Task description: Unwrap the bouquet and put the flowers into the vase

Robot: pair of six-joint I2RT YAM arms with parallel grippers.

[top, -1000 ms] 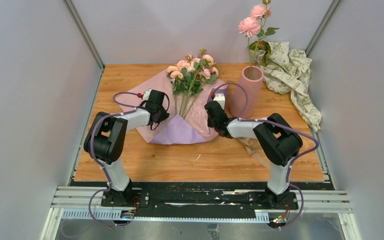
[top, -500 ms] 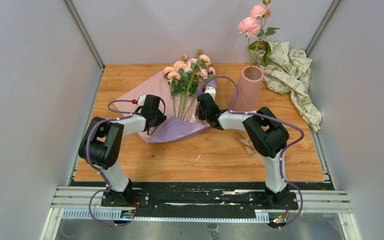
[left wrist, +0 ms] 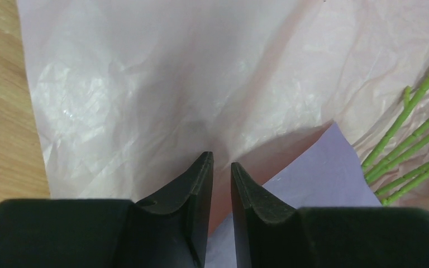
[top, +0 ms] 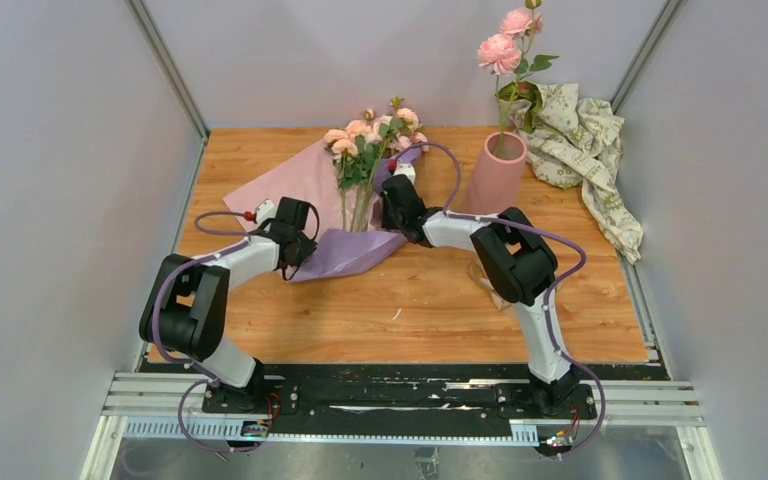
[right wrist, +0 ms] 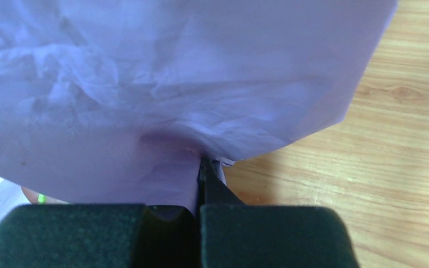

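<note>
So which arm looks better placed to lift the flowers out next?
Probably the left: its hand sits slightly open over the wrapping paper beside the stems. The right hand is shut on paper.

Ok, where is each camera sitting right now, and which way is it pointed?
Top external: above and behind the bases, looking down the table; both arms, flowers, vase.
Left wrist: on the left arm, facing pink wrapping paper and stems; left gripper slightly apart.
Right wrist: on the right arm, facing the paper's lilac side; right gripper shut on it.
All three share the paper.
</note>
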